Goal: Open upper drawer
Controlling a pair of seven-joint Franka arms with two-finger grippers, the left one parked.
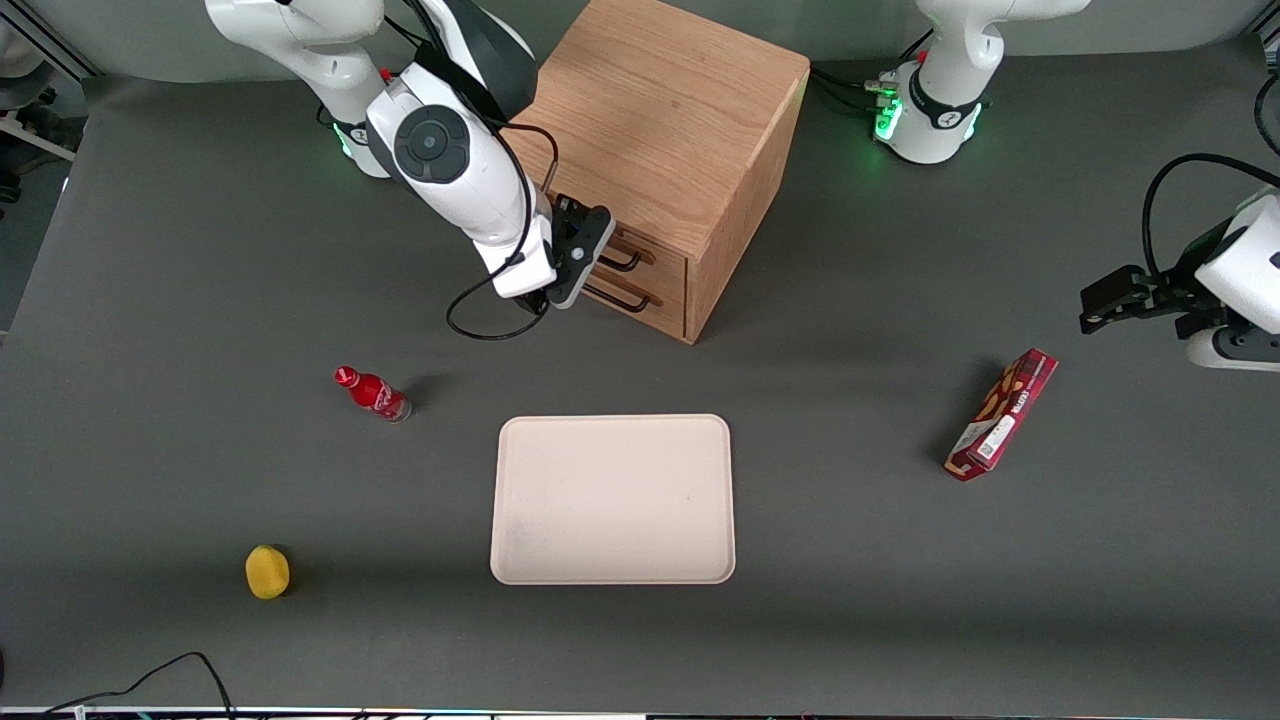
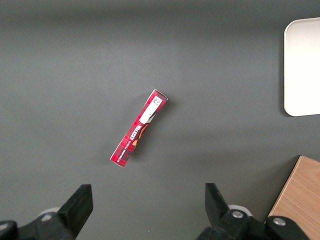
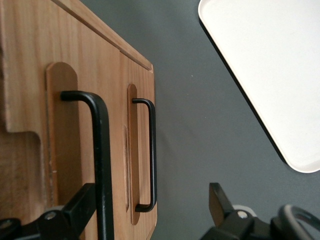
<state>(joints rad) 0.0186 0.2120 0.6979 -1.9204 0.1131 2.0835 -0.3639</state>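
Note:
The wooden cabinet stands at the back of the table, with both drawers shut. The upper drawer carries a thin black bar handle; the lower drawer's matching handle sits just below it. My right gripper is up against the drawer fronts, at the height of the upper handle. In the right wrist view the gripper is open wide. The upper drawer shows its handle lying between the fingers, close against one finger. The lower handle is farther off.
A cream tray lies nearer the front camera than the cabinet. A red bottle and a yellow object lie toward the working arm's end. A red box lies toward the parked arm's end and shows in the left wrist view.

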